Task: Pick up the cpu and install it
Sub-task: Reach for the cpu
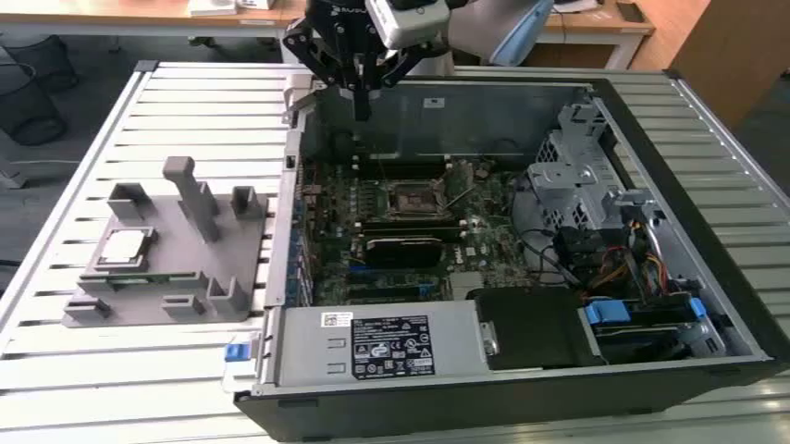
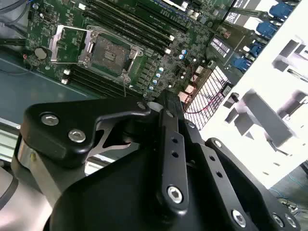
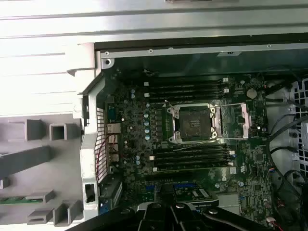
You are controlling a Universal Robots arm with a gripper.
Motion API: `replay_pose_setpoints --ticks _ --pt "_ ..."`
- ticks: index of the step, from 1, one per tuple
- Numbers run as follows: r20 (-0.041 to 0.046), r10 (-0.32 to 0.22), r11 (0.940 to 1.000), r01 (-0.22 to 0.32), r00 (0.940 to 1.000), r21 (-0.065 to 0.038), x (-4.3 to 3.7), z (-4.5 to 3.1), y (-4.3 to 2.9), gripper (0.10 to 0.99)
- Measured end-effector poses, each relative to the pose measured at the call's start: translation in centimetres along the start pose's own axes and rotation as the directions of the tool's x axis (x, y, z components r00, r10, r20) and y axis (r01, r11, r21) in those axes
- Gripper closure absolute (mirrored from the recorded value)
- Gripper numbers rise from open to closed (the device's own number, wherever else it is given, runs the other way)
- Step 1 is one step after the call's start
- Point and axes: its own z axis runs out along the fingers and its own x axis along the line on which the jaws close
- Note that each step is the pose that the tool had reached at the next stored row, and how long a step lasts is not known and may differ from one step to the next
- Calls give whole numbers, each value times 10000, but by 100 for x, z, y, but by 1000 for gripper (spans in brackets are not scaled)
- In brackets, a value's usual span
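The cpu, a small silvery square chip, lies flat on the grey plastic fixture at the exterior view's left, outside the computer case. My gripper hangs well away from it, above the far wall of the open case, fingers together and holding nothing. The motherboard socket sits in the middle of the board with its metal frame flipped open. It is seen in both wrist views, as the socket and the socket, empty inside.
The open computer case lies on a slatted white table, with drive cages and cables on the exterior view's right and a power supply in front. A green memory stick rests in the fixture.
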Motion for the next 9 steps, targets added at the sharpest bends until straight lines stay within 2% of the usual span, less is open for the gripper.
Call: replay_pose_setpoints --ticks 9 --pt "0 1 10000 -1 10000 0 14 0 -1 980"
